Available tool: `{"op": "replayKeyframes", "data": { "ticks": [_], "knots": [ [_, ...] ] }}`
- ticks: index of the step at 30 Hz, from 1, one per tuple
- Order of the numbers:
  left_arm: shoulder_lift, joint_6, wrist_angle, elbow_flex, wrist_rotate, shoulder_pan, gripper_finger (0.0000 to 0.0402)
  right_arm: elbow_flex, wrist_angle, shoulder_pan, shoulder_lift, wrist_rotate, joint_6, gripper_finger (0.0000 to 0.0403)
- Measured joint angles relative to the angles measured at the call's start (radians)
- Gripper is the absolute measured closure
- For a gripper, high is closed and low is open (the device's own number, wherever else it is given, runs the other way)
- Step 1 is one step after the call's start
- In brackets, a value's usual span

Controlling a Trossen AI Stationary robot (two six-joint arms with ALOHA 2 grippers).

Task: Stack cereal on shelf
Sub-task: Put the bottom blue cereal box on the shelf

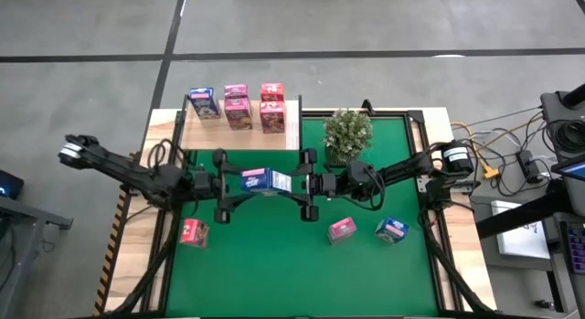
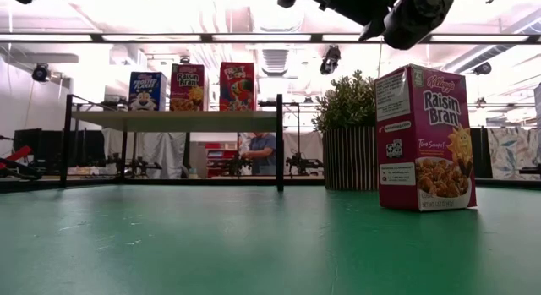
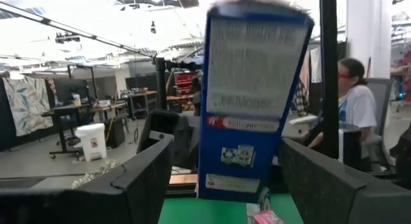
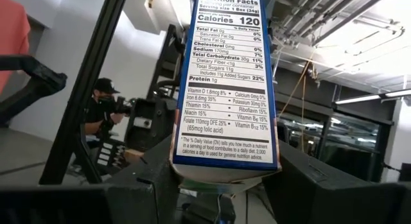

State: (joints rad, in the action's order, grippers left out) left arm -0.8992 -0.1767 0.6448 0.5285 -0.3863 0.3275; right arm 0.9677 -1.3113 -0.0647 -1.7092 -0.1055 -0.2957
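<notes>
A blue cereal box (image 1: 265, 181) hangs above the middle of the green mat between my two grippers. My right gripper (image 1: 300, 184) comes from the table's right and is shut on it; the box fills the right wrist view (image 4: 226, 83). My left gripper (image 1: 230, 184) comes from the left, open, with its fingers on either side of the box's other end (image 3: 247, 140); a gap shows beside one finger. The pale wood shelf (image 1: 239, 132) at the far left carries a blue box (image 1: 203, 102) and four pink or red ones (image 1: 237, 106) standing on top. My right gripper pinches the blue box's right-hand end (image 4: 225, 165) between its two fingers. The fingers lie level and come from the table's right. The box is lifted clear of the mat and lies lengthwise toward my left gripper, its nutrition panel facing the wrist camera.
Loose boxes lie on the mat: a pink one (image 1: 193, 232) at near left, a pink one (image 1: 341, 229) and a blue one (image 1: 391, 229) at near right. A Raisin Bran box (image 2: 425, 139) stands upright. A potted plant (image 1: 347, 132) stands right of the shelf.
</notes>
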Motion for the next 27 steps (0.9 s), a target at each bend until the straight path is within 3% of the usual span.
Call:
{"op": "replayKeyframes", "data": {
  "ticks": [8, 11, 21, 27],
  "knots": [
    [0.099, 0.007, -0.154, 0.049, -0.001, 0.012, 0.0139, -0.015, 0.035, 0.0, 0.038, 0.007, -0.023, 0.0227],
    [0.085, 0.002, -0.294, 0.132, 0.0, 0.02, 0.0139, -0.025, 0.161, 0.0, 0.092, 0.052, -0.059, 0.0227],
    [0.005, 0.094, -0.985, 0.53, -0.042, 0.03, 0.0138, -0.04, 0.635, -0.018, 0.31, 0.153, -0.095, 0.0227],
    [-0.1, 0.085, -1.065, 0.633, -0.042, 0.029, 0.0138, -0.047, 0.837, -0.018, 0.364, 0.161, -0.042, 0.0227]
  ]
}}
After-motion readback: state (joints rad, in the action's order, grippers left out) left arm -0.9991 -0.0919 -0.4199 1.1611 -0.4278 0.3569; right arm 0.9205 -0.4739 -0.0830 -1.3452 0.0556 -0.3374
